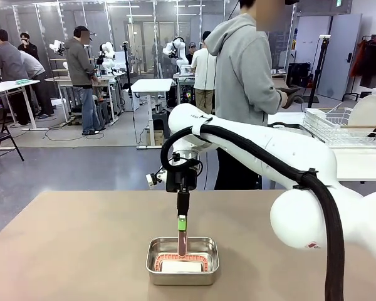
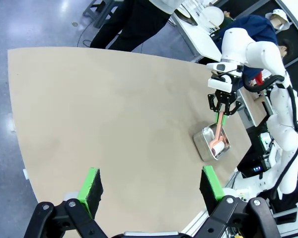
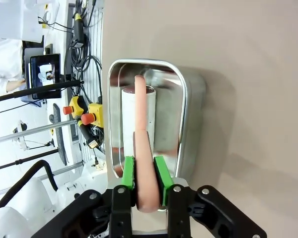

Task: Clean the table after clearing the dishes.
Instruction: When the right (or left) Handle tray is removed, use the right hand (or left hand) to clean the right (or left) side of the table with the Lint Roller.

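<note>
Your right gripper (image 3: pixel 144 174) is clamped on the pink handle (image 3: pixel 140 129) of a white roller (image 3: pixel 128 119) lying in the steel pan (image 3: pixel 188 109), which sits near the tabletop's (image 1: pixel 75 244) robot-side edge. Your left gripper (image 2: pixel 151 186) hangs over bare tabletop, fingers apart. A white plate (image 1: pixel 366 113) stands in the wire rack (image 1: pixel 326 128) on the white table (image 1: pixel 357 163) beyond.

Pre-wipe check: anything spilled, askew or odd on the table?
Nothing stands out. No spills on the table; the steel pan sits flat, the roller inside it, the right hand shut on its pink handle.
</note>
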`<state>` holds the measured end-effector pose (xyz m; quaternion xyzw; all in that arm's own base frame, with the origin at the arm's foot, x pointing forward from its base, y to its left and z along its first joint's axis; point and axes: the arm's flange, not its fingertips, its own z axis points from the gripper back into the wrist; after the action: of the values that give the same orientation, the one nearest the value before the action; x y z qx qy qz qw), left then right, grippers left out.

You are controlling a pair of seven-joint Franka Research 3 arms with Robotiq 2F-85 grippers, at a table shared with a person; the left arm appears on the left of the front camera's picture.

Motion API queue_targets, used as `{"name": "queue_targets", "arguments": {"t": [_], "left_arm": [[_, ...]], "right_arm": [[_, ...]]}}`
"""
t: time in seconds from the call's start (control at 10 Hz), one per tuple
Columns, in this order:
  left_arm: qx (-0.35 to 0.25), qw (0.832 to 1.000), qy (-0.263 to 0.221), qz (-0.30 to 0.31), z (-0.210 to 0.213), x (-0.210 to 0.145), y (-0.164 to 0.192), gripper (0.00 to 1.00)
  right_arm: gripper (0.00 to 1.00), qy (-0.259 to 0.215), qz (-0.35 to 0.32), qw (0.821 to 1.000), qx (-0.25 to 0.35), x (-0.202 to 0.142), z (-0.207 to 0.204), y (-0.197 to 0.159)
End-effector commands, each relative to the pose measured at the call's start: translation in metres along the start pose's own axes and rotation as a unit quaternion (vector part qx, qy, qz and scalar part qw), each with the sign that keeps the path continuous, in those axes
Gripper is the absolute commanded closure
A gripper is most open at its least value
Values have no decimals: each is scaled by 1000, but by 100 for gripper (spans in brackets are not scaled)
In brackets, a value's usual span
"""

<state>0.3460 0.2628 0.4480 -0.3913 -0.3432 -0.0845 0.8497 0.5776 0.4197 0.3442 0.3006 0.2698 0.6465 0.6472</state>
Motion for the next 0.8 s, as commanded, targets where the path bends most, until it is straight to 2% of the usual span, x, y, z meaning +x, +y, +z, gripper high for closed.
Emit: {"name": "queue_targets", "arguments": {"t": [0.0, 0.3, 0.4, 0.5, 0.7], "left_arm": [[-3, 1000, 3, 1, 4, -3, -4, 0], [-3, 1000, 3, 1, 4, -3, -4, 0], [-3, 1000, 3, 1, 4, -3, -4, 0], [-3, 1000, 3, 1, 4, -3, -4, 0], [-3, 1000, 3, 1, 4, -3, -4, 0]], "right_arm": [[97, 21, -31, 999, -13, 28, 39, 0], [100, 33, -181, 977, -110, 7, 60, 72], [96, 20, -223, 964, -145, -6, 64, 101], [96, -25, -247, 952, -177, -23, 69, 133], [96, -71, -347, 908, -223, -52, 68, 175]]}}
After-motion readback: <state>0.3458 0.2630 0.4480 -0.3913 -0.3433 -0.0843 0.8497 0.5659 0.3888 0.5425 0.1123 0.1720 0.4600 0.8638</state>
